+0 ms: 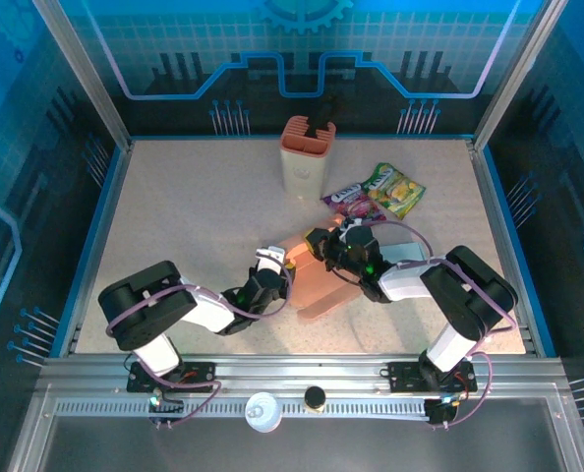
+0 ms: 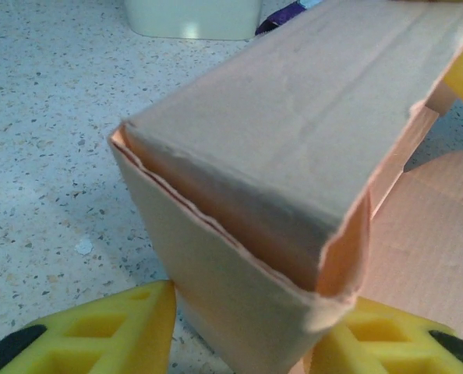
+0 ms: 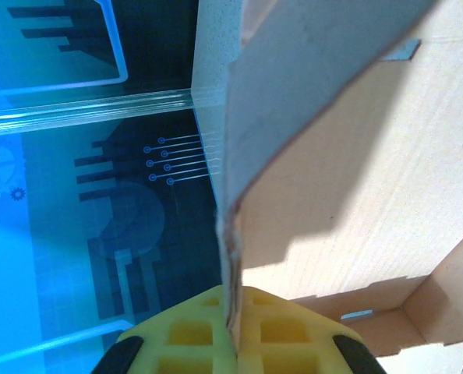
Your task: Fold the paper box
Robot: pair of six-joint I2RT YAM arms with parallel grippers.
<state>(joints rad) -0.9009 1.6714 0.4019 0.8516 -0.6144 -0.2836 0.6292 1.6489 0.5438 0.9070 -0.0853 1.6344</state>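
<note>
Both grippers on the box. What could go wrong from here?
1. Right gripper pinches a thin wall edge of the paper box; it may slip or tear.
2. Left gripper is closing on a folded corner; pulling apart could unfold or crush it.
3. Snack packets lie close behind; a swing might sweep them.

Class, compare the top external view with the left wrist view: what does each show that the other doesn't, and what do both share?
Top external adds the right gripper pinching the paper box, and the green snack packet. Left wrist adds a close-up: yellow fingers closing on a folded box corner with a ragged seam. Both share the box, the beige container and the speckled table.
</note>
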